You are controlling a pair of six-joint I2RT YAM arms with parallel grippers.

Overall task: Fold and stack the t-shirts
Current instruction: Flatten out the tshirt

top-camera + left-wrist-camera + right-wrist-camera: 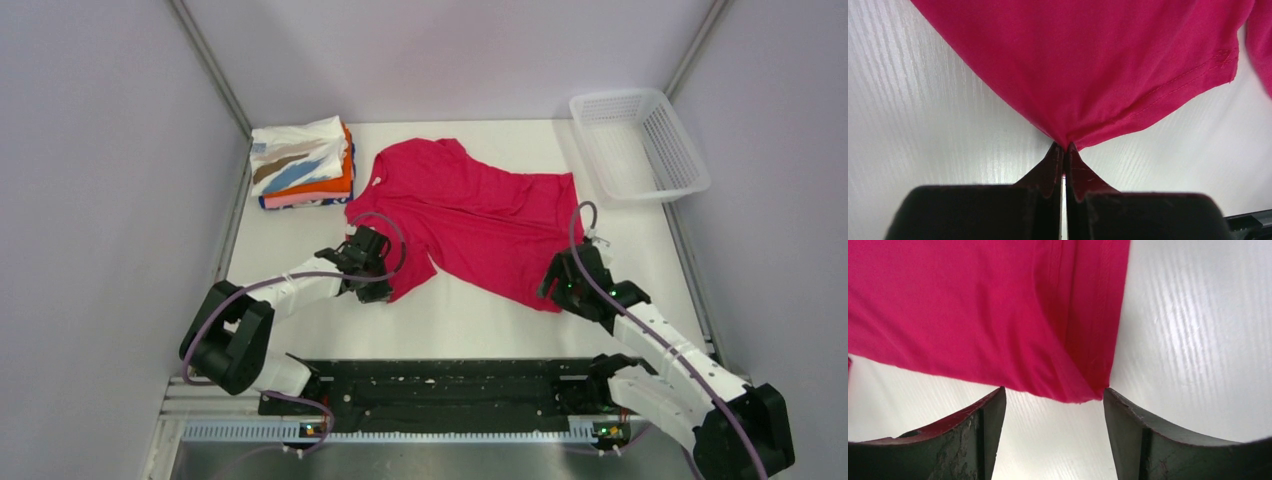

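A magenta-red t-shirt (470, 215) lies spread out on the white table, collar toward the far left. My left gripper (380, 285) is shut on the edge of its near sleeve; in the left wrist view the cloth (1088, 65) bunches to a point where the left gripper (1066, 146) pinches it. My right gripper (550, 287) sits at the shirt's near right hem corner. In the right wrist view the right gripper (1054, 392) is open, with that corner (1073, 385) lying just between its tips. A stack of folded t-shirts (300, 165) rests at the far left.
A white mesh basket (640, 145) stands at the far right corner. Grey walls close in the table on both sides, and a black rail (450, 385) runs along the near edge between the arm bases.
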